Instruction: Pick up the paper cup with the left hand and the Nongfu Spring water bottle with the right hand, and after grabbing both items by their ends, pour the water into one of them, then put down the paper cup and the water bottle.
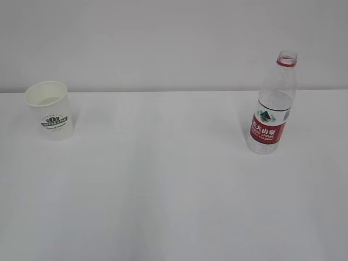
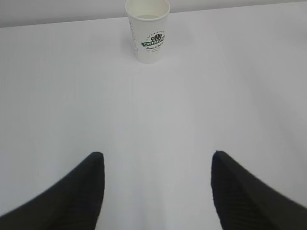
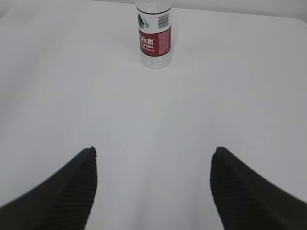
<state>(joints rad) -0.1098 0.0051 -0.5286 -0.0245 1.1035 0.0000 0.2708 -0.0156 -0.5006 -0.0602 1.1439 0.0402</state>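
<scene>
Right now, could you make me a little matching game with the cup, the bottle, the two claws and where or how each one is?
1. white paper cup with green logo
2. clear ribbed plastic bottle with red label
3. left black claw
4. right black claw

A. open, facing the bottle
B. upright, table's left side
C. open, facing the cup
D. upright, uncapped, right side

Pairs: 1-B, 2-D, 3-C, 4-A

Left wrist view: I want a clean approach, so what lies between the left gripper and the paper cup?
Only bare white table. Between the left gripper and the paper cup, the left wrist view shows nothing else.
</scene>
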